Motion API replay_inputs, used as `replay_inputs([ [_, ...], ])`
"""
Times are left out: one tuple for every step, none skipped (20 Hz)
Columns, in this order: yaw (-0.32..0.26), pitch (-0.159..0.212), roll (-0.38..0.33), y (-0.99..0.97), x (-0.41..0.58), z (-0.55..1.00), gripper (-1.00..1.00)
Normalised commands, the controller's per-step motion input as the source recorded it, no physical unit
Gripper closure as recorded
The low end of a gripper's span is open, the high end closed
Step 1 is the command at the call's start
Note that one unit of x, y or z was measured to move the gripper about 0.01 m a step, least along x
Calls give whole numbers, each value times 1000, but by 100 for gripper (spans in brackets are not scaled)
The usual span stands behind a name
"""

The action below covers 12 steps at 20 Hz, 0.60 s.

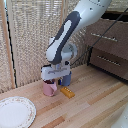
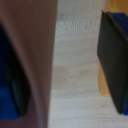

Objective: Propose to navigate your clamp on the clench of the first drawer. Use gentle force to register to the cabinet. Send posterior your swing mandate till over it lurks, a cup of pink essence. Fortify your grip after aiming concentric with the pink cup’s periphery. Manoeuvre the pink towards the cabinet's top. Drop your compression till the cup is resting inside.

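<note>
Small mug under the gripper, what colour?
Pink. The small pink mug shows best in the exterior view, below the white gripper on the wooden table.

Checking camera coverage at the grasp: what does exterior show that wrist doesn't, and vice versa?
Exterior only: the cabinet with both drawer fronts shut, the white plate, the blue cup and the whole arm. Wrist only: both dark fingers close up, with bare tabletop showing between the jaws. Both: the pink cup, the yellow block, the clamp down at it, and the wooden table.
</note>
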Motion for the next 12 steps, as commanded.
replay_inputs([
  [3,0,0,0,0,0,100],
  [1,0,-11,14,0,-6,100],
  [0,-14,0,0,0,0,100],
  [-23,-75,0,0,0,0,100],
  [-63,-111,-3,0,0,51,100],
  [-80,-159,-13,0,0,123,100],
  [-104,-181,-21,0,-29,194,100],
  [-136,-190,-18,-46,-17,380,100],
  [-163,-177,0,-66,-26,574,100],
  [-163,-126,0,-63,0,697,100],
  [-172,-95,0,-146,0,857,100],
  [-203,-104,0,-77,0,837,100],
])
